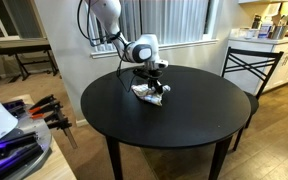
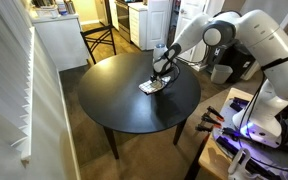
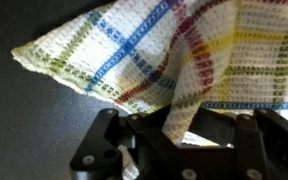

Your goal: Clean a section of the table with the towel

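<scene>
You are in a home dining nook. Items: round black table (image 1: 189,115); black metal chair (image 1: 250,66); curtained window (image 1: 179,20); carpeted floor (image 2: 84,150); adjoining cluttered kitchen counter (image 1: 287,45); white cabinets (image 2: 156,22) beyond.

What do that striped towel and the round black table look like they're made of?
The towel looks like woven cotton, matte: the wrist view shows a coarse grid weave with coloured stripes. The table seems painted wood or laminate, satin black, faintly reflecting light; no grain shows, so uncertain.
</scene>
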Controlling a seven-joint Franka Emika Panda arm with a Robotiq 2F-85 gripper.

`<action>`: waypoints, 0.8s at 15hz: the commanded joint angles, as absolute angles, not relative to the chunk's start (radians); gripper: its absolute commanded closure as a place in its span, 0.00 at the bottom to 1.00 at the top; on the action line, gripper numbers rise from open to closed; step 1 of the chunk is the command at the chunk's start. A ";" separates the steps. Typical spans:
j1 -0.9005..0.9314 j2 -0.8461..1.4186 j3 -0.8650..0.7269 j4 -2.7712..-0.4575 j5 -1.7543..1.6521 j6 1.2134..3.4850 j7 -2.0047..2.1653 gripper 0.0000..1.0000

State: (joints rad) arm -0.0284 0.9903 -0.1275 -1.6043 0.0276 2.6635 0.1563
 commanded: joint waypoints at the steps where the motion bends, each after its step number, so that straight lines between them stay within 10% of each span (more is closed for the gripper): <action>1: -0.027 0.955 -0.124 -1.661 0.013 2.659 0.134 0.65; 5: -0.012 0.937 -0.139 -1.681 0.002 2.668 0.141 0.40; 6: -0.011 0.937 -0.140 -1.684 -0.005 2.669 0.133 0.83; 12: -0.018 0.949 -0.120 -1.668 -0.019 2.651 0.119 0.97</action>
State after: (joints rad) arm -0.0196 0.9746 -0.1291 -1.6242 -0.0042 2.6626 0.1546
